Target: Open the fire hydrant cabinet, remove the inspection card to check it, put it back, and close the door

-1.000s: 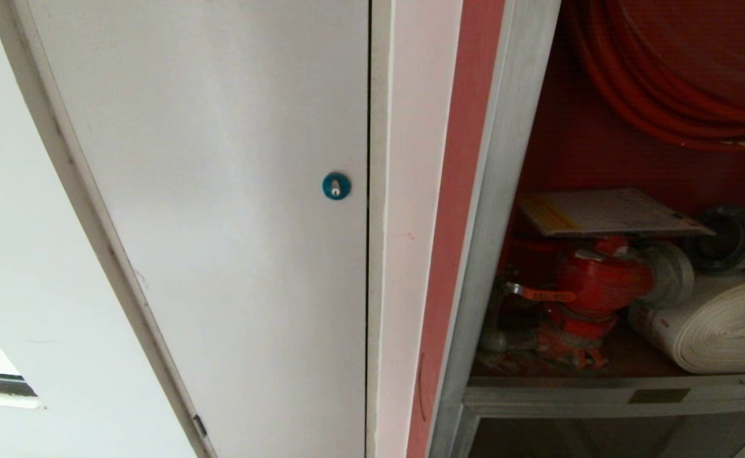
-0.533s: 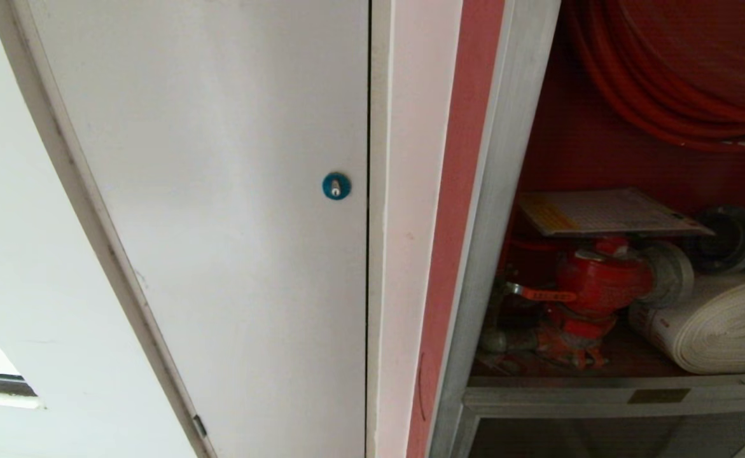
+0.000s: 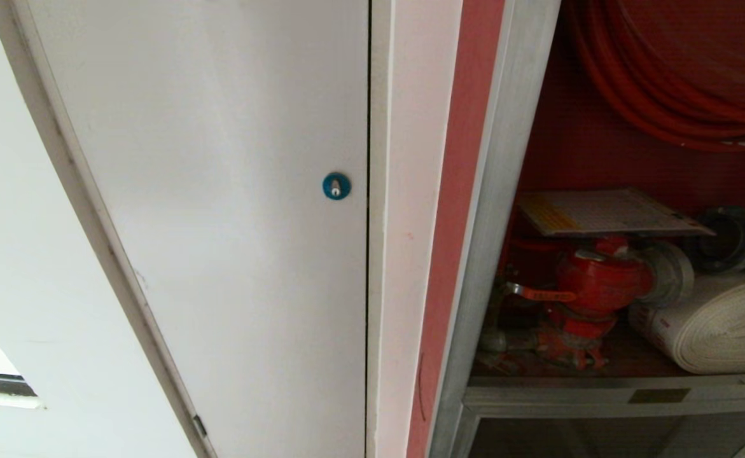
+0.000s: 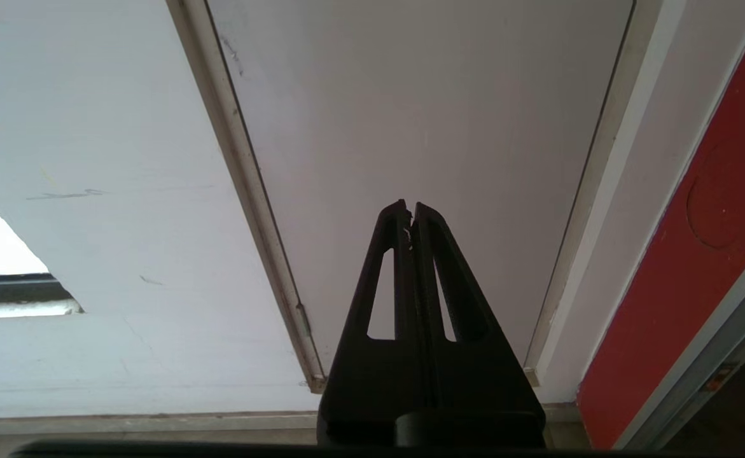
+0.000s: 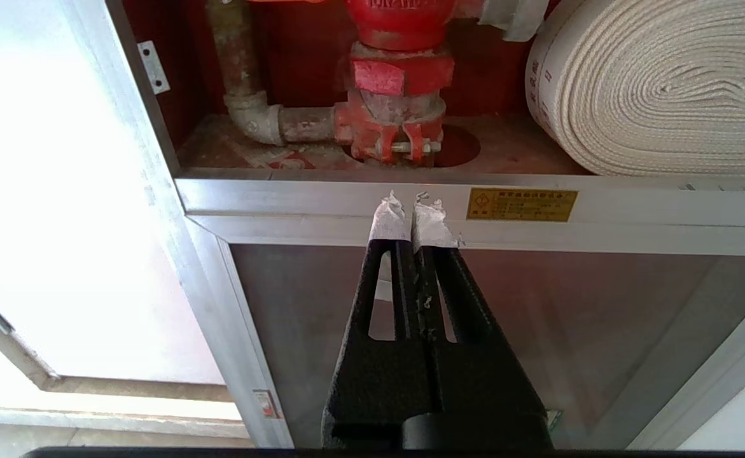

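Note:
The fire hydrant cabinet [image 3: 506,191] stands open at the right of the head view, with a silver frame and a red interior. The inspection card [image 3: 607,213] lies flat on top of the red hydrant valve [image 3: 601,280], its yellow band toward the cabinet's left side. The door is out of view. My right gripper [image 5: 412,200] is shut and empty, its taped tips before the silver crossbar [image 5: 283,197] below the valve [image 5: 397,70]. My left gripper [image 4: 409,207] is shut and empty, facing the white panel [image 4: 423,114]. Neither gripper shows in the head view.
A white panel [image 3: 219,191] with a blue round lock [image 3: 336,186] fills the left. Inside the cabinet a rolled white hose [image 3: 722,324] lies right of the valve, under a coiled red hose [image 3: 665,83]. A lower dark panel [image 5: 569,318] sits under the crossbar with its yellow plate [image 5: 522,204].

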Robot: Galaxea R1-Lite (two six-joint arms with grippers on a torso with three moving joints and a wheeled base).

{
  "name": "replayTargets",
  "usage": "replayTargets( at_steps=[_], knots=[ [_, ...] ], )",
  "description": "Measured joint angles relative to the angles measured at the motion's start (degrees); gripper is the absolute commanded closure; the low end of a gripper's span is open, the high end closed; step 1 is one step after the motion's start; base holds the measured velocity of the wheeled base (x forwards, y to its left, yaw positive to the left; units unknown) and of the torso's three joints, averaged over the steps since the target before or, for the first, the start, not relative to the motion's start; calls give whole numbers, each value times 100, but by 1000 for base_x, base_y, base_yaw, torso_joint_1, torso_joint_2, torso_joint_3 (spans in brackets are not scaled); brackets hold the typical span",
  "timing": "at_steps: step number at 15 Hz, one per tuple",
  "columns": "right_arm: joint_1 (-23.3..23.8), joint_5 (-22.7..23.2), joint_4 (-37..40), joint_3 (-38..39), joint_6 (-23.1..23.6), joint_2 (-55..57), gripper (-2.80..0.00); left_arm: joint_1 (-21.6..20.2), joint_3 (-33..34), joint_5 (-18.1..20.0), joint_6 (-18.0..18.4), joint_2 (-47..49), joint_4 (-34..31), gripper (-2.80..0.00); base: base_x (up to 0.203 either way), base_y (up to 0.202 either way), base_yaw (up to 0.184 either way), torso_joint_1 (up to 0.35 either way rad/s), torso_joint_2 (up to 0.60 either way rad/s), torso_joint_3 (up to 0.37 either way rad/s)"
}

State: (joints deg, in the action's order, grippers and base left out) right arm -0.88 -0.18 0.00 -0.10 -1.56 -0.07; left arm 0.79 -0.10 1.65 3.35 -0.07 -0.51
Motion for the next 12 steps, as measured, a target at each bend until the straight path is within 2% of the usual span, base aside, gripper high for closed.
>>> replayTargets(
  at_steps=[6, 12],
  knots=[
    [2, 2, 0, 0, -1, 0, 0, 6, 0, -3, -2, 0, 0, 0, -15, 0, 0, 3, 1, 0],
    [0, 0, 0, 0, -1, 0, 0, 2, 0, -3, -3, 0, -1, 0, -191, 0, 1, 3, 4, 1]
  ],
)
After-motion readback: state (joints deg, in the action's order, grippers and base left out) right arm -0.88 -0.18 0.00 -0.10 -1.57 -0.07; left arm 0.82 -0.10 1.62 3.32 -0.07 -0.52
